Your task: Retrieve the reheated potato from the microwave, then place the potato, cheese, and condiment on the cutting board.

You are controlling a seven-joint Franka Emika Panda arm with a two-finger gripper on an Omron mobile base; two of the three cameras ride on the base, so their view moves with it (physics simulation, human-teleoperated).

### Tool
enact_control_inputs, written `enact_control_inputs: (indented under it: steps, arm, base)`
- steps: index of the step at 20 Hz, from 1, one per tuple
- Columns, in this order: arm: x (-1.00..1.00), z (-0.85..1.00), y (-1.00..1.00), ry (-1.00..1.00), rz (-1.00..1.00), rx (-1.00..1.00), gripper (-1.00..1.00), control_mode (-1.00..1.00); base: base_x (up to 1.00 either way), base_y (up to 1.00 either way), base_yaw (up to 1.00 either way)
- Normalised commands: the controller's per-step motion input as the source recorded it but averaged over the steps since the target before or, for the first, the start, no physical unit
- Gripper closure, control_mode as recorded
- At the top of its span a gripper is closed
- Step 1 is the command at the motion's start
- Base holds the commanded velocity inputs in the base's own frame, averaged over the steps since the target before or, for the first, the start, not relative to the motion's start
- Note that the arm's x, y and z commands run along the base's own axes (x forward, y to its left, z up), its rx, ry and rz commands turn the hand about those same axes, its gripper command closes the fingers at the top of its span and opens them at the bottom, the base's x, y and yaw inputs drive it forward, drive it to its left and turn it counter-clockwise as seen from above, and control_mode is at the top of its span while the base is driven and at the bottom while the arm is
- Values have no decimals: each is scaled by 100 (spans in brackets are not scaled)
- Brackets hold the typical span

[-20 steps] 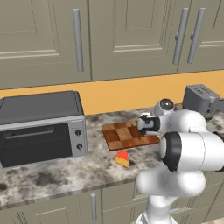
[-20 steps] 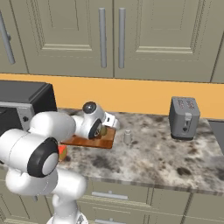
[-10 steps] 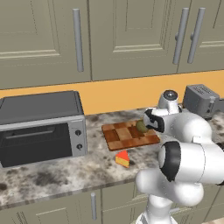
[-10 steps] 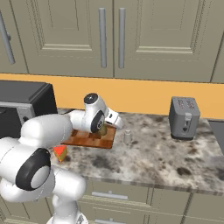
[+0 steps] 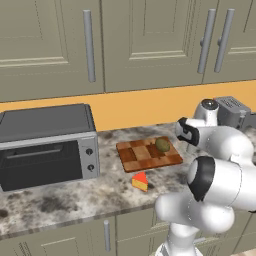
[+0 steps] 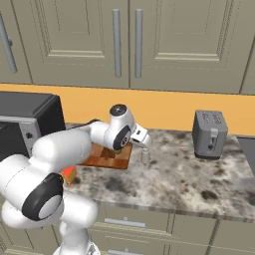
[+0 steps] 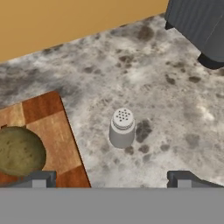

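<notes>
Potato (image 5: pixel 162 145) lay on the cutting board (image 5: pixel 140 156); cheese (image 5: pixel 140 181) and shaker (image 7: pixel 122 127), probably the condiment, sat beside the board. We held our gripper (image 7: pixel 111 179) open, empty.

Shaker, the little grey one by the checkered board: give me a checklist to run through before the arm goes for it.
1. Small olive-brown potato already on the checkered wooden cutting board: ok.
2. Small grey shaker with a perforated top standing upright on the speckled stone counter, off the board: ok.
3. Tool open and holding nothing, tips spread wider than the shaker: ok.
4. Shaker centred between the tips in the hand view: ok.
5. Room around the shaker, apart from the board edge and the grey toaster: ok.
6. Yellow-orange cheese wedge with a red top on the board: not ok, it lies on the counter in front of it.
</notes>
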Motion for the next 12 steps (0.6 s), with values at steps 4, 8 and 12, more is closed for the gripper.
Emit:
enact_control_inputs:
  steps: [4,8,12]
  arm:
    - [0,-9,-35,0,0,0,-100,-100]
    - [1,-8,-24,0,0,3,-100,-100]
    - [10,-17,-4,0,0,8,-100,-100]
  base:
    - [0,0,0]
    - [0,0,0]
    - [0,0,0]
